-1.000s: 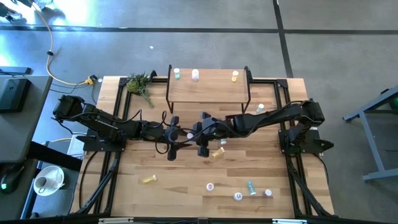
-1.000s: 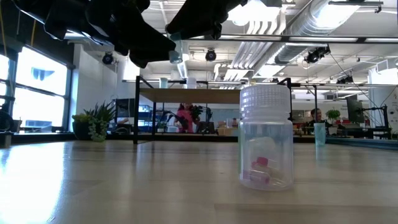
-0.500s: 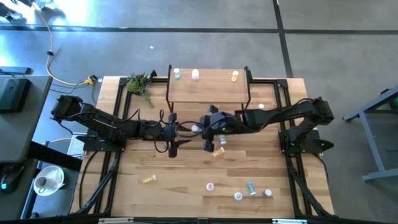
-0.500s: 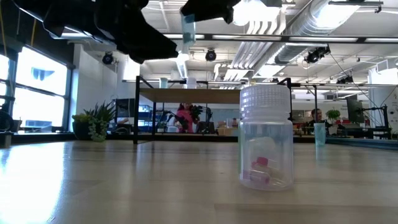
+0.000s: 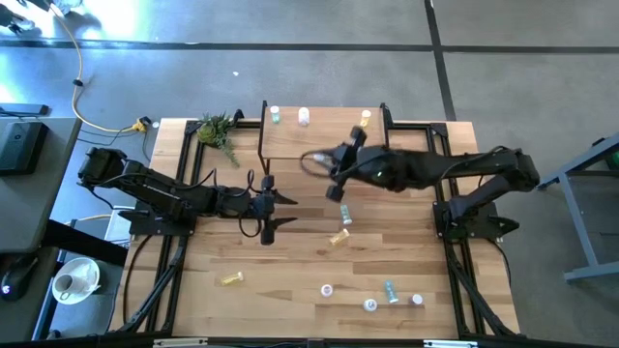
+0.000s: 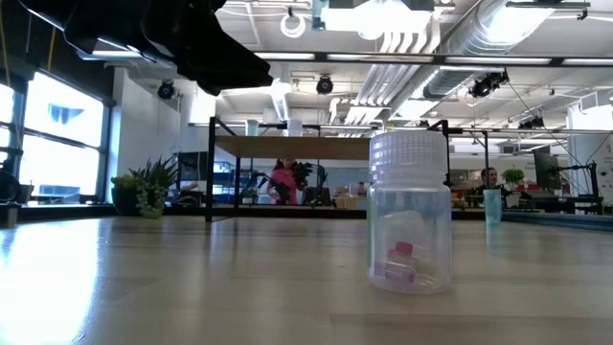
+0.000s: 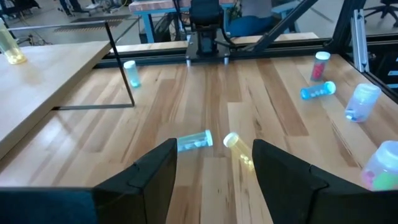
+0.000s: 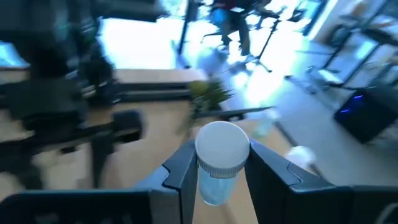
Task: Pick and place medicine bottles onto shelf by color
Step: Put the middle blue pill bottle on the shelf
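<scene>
The shelf (image 5: 324, 135) stands at the table's (image 5: 290, 271) far edge, three bottles along its back: one left (image 5: 275, 115), one middle (image 5: 304, 116), one right (image 5: 366, 118). A plant (image 5: 219, 130) lies to its left. Before it lie two tipped bottles (image 5: 339, 227); nearer the front edge, one (image 5: 230, 278) at left and four (image 5: 372, 296) at right (some upright).

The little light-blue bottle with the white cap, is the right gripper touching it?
Touching. The right wrist view shows the light-blue bottle pinched between the right gripper's two dark fingers.
</scene>
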You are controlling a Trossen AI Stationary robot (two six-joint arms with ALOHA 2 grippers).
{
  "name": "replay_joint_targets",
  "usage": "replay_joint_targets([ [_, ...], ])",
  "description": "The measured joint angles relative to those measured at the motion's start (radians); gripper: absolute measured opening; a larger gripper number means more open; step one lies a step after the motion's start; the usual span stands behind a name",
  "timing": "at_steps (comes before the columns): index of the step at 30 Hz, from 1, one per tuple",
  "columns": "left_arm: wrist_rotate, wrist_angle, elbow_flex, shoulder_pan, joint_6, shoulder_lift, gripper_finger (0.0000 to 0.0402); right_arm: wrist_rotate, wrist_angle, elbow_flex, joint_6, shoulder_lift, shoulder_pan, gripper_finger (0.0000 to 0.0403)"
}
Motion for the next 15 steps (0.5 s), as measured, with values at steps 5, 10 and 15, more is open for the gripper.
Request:
replay_joint_targets([
  [5, 0.0, 0.0, 0.0, 0.0, 0.0, 0.0, 0.0198, 0.006, 0.071, 0.0, -0.047, -0.044, -0.079, 0.0103],
  [10, 0.0, -0.005, 0.0, 0.0, 0.0, 0.0, 0.0198, 0.0, 0.119, 0.0, -0.06, -0.07, -0.165, 0.0103],
  [15, 0.0, -0.006, 0.0, 0.0, 0.0, 0.0, 0.0198, -0.018, 0.127, 0.0, -0.026, -0.068, -0.246, 0.0103],
])
